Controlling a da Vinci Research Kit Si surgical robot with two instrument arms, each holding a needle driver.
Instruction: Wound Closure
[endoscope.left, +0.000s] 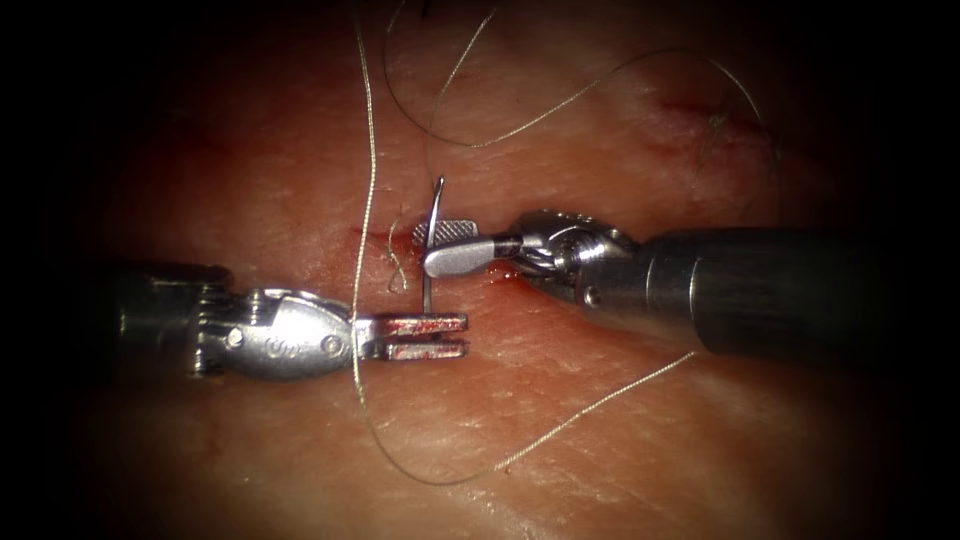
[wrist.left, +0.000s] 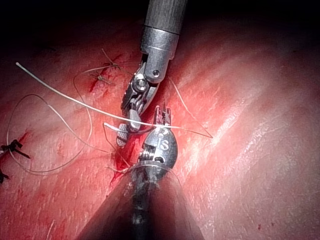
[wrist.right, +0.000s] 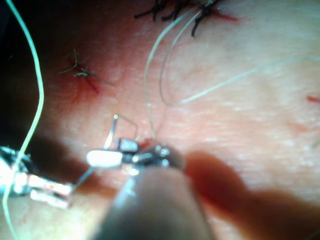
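the right arm's tool (endoscope.left: 445, 245) has its jaws open around the needle (endoscope.left: 432, 240) near mid-curve, with it nearly upright over the cut (endoscope.left: 395, 255) so the tip points up and both ends stay clear of the tissue (endoscope.left: 600, 440) — though whether the lower end touches the surface is hard to tell. the left arm's tool (endoscope.left: 425, 337) waits just below it with jaws slightly apart, smeared with red fluid and holding the needle's lower end, while the thread (endoscope.left: 365, 150) drapes over its wrist — loose, in wide loops.
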